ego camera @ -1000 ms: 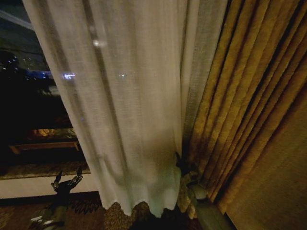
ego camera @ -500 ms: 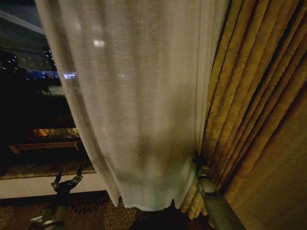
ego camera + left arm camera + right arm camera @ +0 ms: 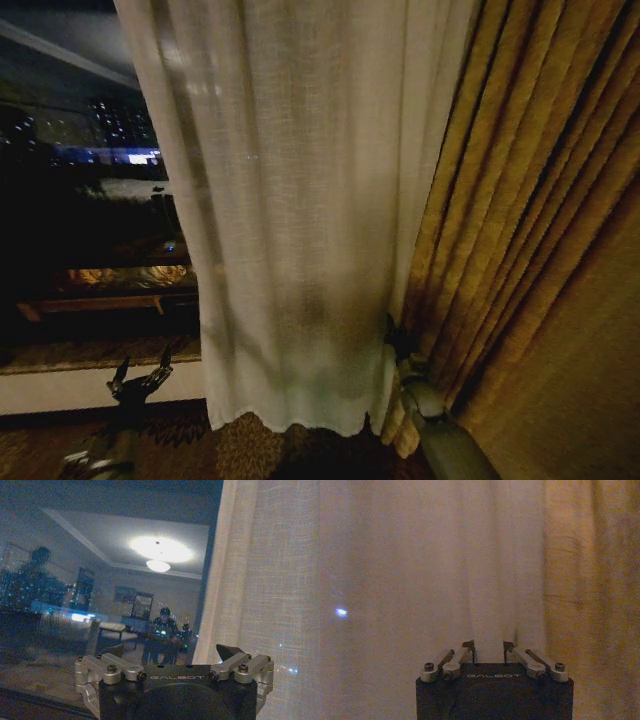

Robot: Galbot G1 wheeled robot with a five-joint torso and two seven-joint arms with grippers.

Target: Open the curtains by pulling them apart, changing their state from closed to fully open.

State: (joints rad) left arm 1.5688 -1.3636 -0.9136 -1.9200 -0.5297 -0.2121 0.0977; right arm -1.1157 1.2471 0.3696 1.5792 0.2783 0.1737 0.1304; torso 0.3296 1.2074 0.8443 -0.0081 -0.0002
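Since 1 second ago the sheer curtain (image 3: 300, 220) has slid rightward toward the golden drape (image 3: 530, 220), baring more dark window (image 3: 90, 200). Right tool (image 3: 400, 345) is opening at its soft, light outer edge; left tool (image 3: 140, 380) hangs open, low.

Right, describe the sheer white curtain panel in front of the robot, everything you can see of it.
The sheer curtain is a cream-white, loosely woven fabric hanging in soft vertical pleats, thin enough that city lights glimmer through it. Its wavy hem ends just above the patterned carpet. Dark window glass is uncovered on its left; the golden drape hangs against its right edge. The right pincer sits low at that right edge, fingers starting to part. The left pincer stays apart.
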